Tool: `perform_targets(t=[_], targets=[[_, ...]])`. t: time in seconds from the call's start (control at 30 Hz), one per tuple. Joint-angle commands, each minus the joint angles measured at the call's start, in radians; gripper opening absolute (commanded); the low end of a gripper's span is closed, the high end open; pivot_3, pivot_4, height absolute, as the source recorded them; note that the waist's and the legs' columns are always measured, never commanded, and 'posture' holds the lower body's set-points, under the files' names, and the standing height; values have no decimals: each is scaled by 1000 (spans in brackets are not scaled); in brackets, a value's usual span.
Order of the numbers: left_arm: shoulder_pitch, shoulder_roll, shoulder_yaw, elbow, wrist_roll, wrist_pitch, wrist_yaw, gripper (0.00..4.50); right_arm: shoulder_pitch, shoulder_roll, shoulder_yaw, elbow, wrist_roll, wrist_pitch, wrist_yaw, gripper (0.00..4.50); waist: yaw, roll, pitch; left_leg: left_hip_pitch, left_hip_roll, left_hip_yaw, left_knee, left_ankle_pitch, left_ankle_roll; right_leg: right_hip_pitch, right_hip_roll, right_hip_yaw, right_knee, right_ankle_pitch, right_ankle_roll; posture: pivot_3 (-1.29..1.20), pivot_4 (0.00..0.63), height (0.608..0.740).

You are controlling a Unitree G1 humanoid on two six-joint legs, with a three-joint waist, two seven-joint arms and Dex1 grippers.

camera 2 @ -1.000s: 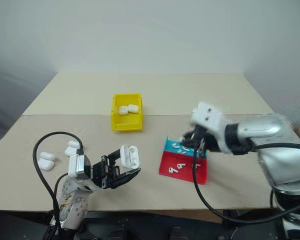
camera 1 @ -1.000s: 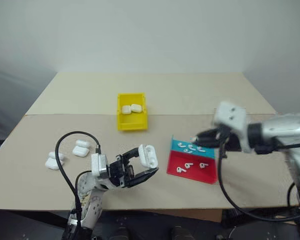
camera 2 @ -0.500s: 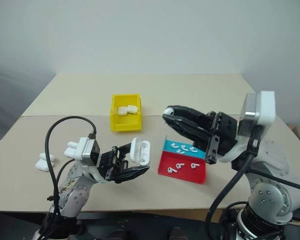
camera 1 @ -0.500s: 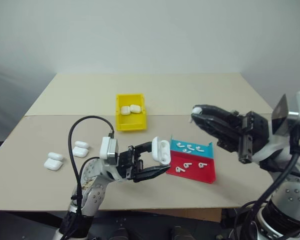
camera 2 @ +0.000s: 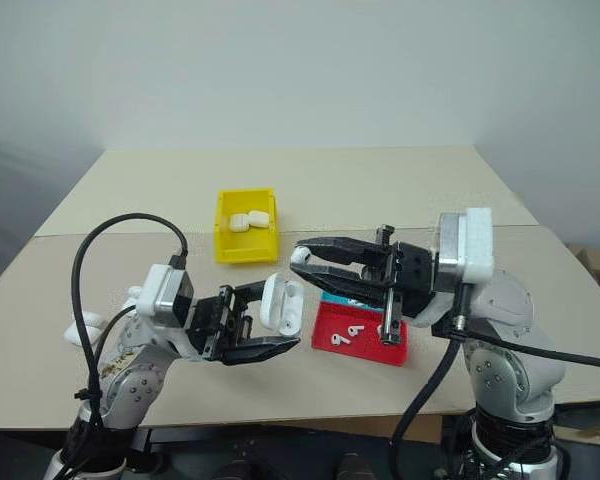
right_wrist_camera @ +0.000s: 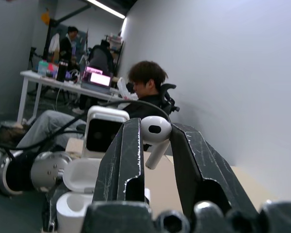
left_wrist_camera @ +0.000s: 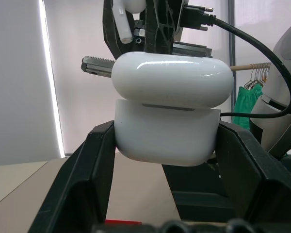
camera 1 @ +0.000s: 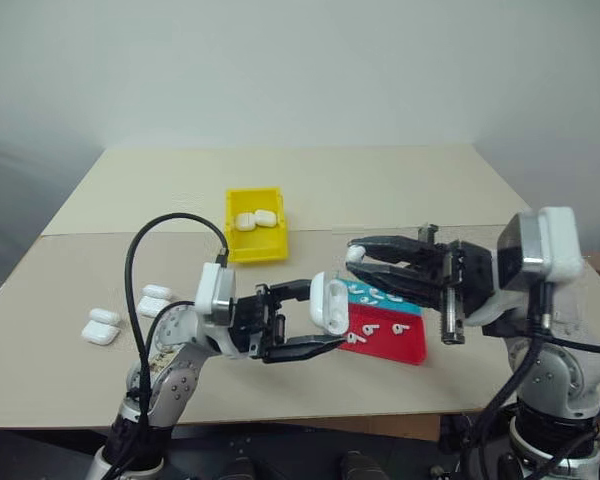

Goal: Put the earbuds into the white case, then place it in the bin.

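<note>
My left gripper [camera 1: 316,320] is shut on the white case [camera 1: 330,302] and holds it above the table's front part with the lid flipped open. My right gripper [camera 1: 359,259] points at it from the right and is shut on one earbud [right_wrist_camera: 154,133], pinched at the fingertips with its stem hanging down. That earbud sits a short way right of and slightly above the case and is not touching it. Several more earbuds [camera 1: 378,296] lie on the red-and-blue tray [camera 1: 408,346]. The yellow bin [camera 1: 257,250] stands further back and holds two white cases [camera 1: 255,218].
A few spare white cases [camera 1: 102,327] lie on the table at the left. The black cable of the left arm [camera 1: 140,270] loops above them. In the right wrist view, people [right_wrist_camera: 145,85] sit at desks in the background.
My right gripper has swung left with the earbud, from over the tray to just beside the case. My left gripper has lifted the open case a little higher.
</note>
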Motion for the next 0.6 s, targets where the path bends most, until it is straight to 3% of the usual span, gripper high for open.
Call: perform_targets(t=[0.03, 0.6], targets=[[4, 4, 18, -42, -15, 0, 8, 2800, 12, -24, 14, -4, -4, -69, 13, 707, 0, 0, 0, 0, 0, 0, 0, 0, 0, 0, 0, 0, 0, 0, 0, 0, 150, 740], [8, -11, 18, -39, -10, -18, 11, 2800, 48, -59, 117, 27, -57, -184, 0, 707, 1, 0, 0, 0, 0, 0, 0, 0, 0, 0, 0, 0, 0, 0, 0, 0, 150, 740]])
